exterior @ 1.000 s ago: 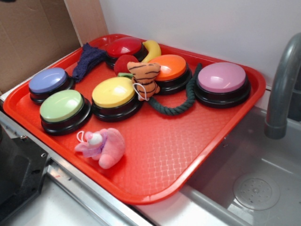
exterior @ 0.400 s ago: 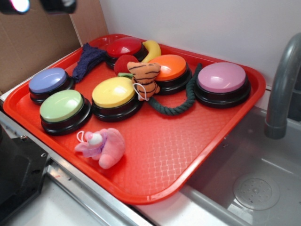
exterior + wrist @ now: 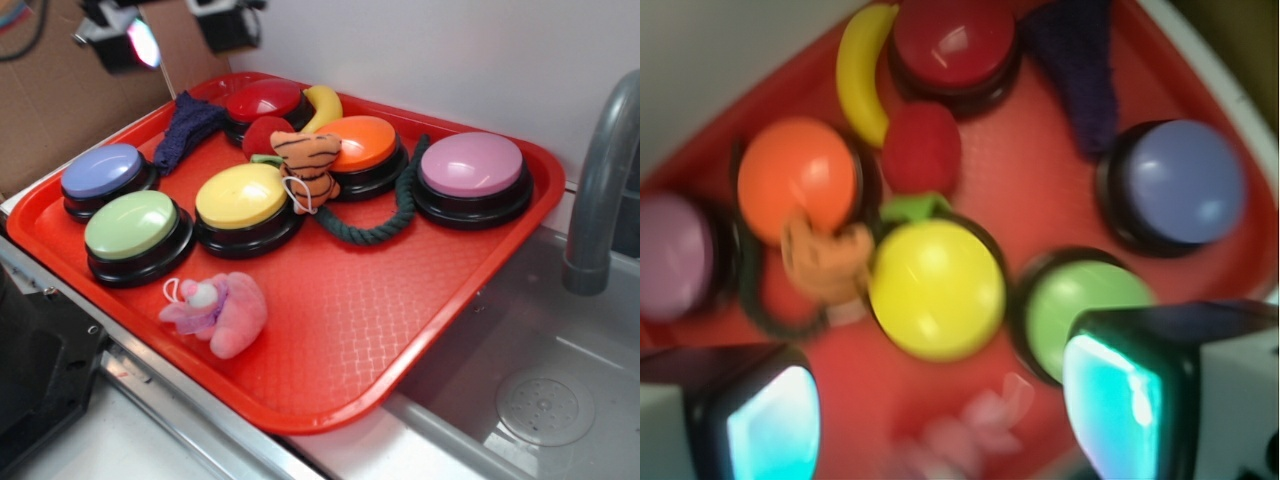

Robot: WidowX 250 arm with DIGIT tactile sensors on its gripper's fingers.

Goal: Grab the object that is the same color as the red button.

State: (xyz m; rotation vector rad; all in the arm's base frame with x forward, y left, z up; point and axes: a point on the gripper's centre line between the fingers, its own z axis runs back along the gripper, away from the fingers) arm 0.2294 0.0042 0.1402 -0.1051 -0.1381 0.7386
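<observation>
Hand: my hand [image 3: 172, 38] hangs high over the tray's far left corner; in the wrist view both fingers [image 3: 765, 420] sit wide apart at the bottom corners with nothing between them, so it is spread and empty.
Object: the red toy fruit [image 3: 922, 150] lies on the tray just in front of the red button, between it and the yellow button, with the banana's lower end just beside it.
Object axis: the fruit is nearly round, so I read no clear long axis; its green leaf [image 3: 912, 207] points toward the yellow button, away from the red button. From the exterior view the fruit [image 3: 264, 135] is partly hidden by the tiger plush.
Red button: the red button [image 3: 262, 103] stands at the far edge of the tray on a black base; wrist view [image 3: 954, 42] puts it top centre.
Tray: the red tray [image 3: 400, 300] rests on the counter beside a sink.
Neighbours: banana [image 3: 323, 105] curves against the red button's right side; orange button [image 3: 362, 146]; yellow button [image 3: 242, 198]; tiger plush [image 3: 306, 160] leaning between yellow and orange buttons; dark blue cloth [image 3: 186, 125] left of the red button.
Sharpness: the wrist view is blurred, fine detail unreadable.
</observation>
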